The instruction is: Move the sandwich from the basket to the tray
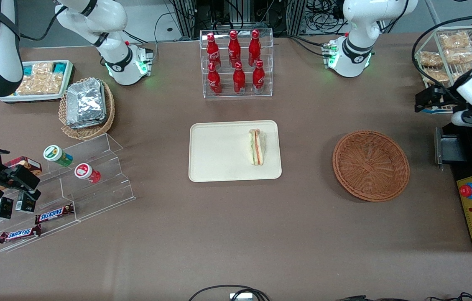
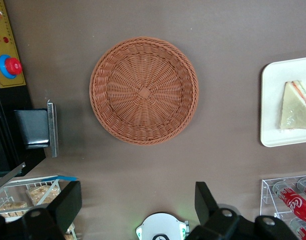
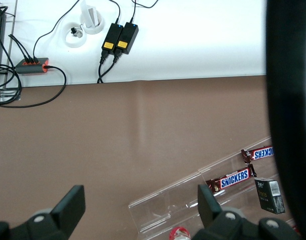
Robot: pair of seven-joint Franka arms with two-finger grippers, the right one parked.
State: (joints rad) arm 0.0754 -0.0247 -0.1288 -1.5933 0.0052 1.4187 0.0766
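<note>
The 2 black fingers [image 2: 67,204] of the left arm's gripper [image 2: 137,197] are spread wide apart and released, with nothing between them but bare brown table [image 1: 236,234]. In the front view, reading 12 o'clock as farthest from the camera, the gripper [image 1: 428,98] hangs at the working arm's end of the table, at about 1 o'clock from the round, shallow, reddish-brown wicker basket [image 1: 371,165] and well apart from it. It is just beside a wire rack of pastry packets [image 1: 449,54].

From the wrist camera the basket [image 2: 143,90] shows empty down to its woven floor. At 9 o'clock from the basket in the front view lies the flat, rectangular, cream-beige tray with rounded corners [image 1: 219,150]. The small triangular sandwich of white bread with red, orange and green filling [image 1: 256,147] rests on the tray, close to its 3 o'clock rim, the one nearest the basket, and fully inside the raised edge. The wrist camera also catches the sandwich [image 2: 297,106] on the tray [image 2: 270,100].

At 12 o'clock from the tray stands a clear rack of 6 red bottles [image 1: 236,62].

The transfer looks complete; what remains is parking the arm. To do that well, keep the fingers apart, keep the gripper high, and steer clear of the pastry rack and the tray, so nothing nudges the sandwich.
</note>
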